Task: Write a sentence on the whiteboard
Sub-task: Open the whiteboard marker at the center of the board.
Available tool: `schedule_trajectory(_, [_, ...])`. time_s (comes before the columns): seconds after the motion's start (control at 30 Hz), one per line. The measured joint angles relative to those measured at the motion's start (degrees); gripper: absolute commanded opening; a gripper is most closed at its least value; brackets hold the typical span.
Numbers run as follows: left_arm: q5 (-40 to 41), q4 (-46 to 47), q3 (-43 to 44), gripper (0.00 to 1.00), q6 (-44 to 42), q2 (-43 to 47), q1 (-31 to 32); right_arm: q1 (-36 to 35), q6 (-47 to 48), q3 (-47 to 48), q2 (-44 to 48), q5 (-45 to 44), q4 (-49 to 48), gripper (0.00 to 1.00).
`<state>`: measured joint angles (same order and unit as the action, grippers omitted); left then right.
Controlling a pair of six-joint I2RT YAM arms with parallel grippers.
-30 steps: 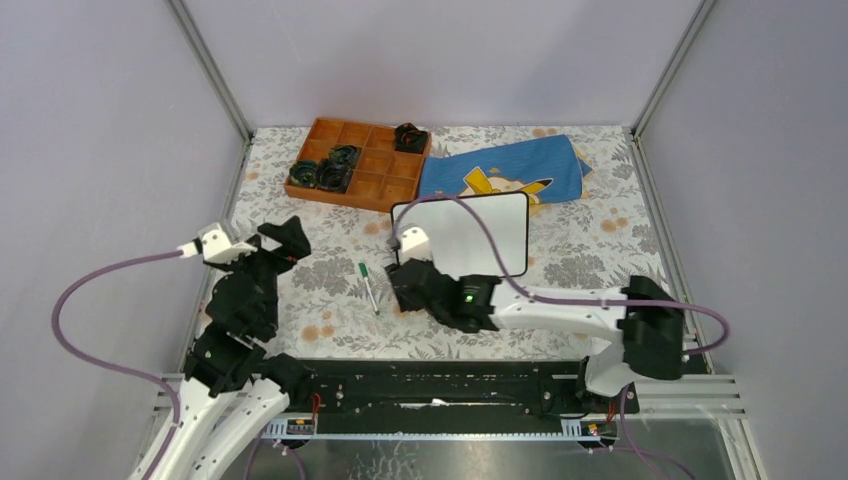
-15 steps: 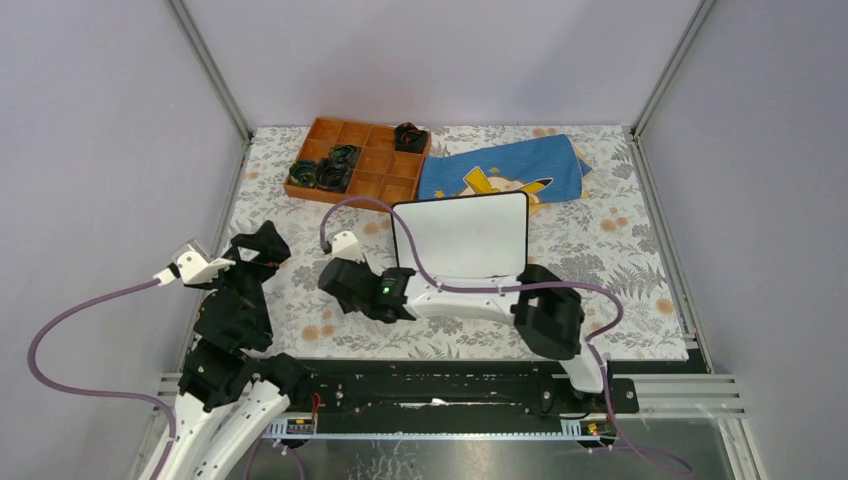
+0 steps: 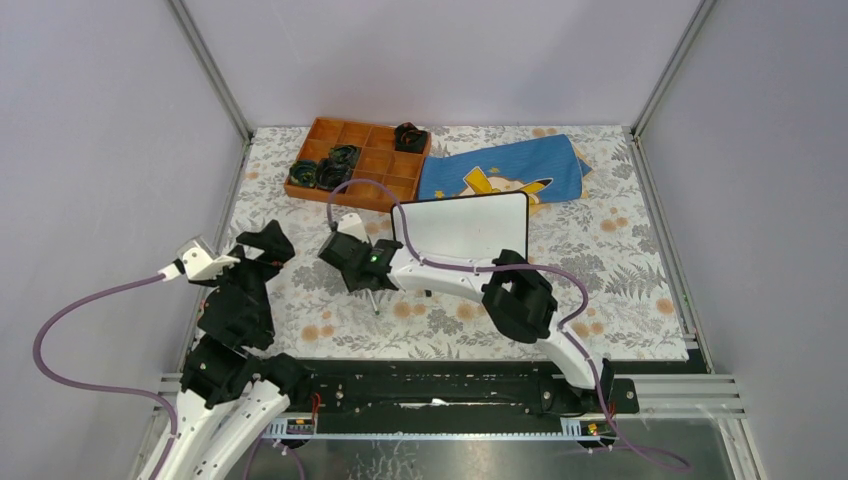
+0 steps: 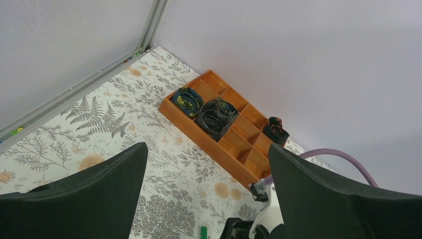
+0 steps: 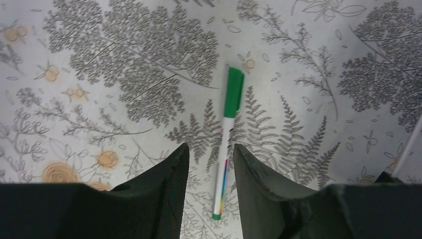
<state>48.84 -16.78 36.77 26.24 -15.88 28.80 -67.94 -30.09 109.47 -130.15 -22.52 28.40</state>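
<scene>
Operator, your right end effector [image 5: 211,159] swung from whiteboard [image 3: 470,228] to marker [image 5: 229,124], jaws apart astride it; left end effector [image 4: 208,167] gapes wide.

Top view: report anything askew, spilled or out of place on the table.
Nothing spilled or damaged. The orange tray sits at a skew, the blue cloth lies rumpled, and the green marker lies loose on the tabletop.

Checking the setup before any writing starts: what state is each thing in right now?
left gripper, wide open, empty.
right gripper, open, straddling the marker, not clamped.
marker, capped, lying flat.
whiteboard, blank, no writing.
tray, partly filled.
cloth, spread out behind the whiteboard.
</scene>
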Motion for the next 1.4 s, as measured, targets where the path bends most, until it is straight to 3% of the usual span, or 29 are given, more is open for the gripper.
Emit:
schedule_trajectory(0.37, [-2.3,0.0,0.0,0.99,0.2,-1.4,0.0,2.7,0.3,0.9,-1.9,3.9,2.1,0.45])
schedule_trajectory(1.13, [-3.5,-0.1,0.0,0.99,0.2,-2.4,0.0,3.5,1.7,1.1,-5.1,6.8,3.6,0.34])
schedule_trajectory(1.4, [-3.5,-0.1,0.0,0.99,0.2,-2.4,0.0,3.8,2.0,0.8,-5.1,7.2,3.5,0.18])
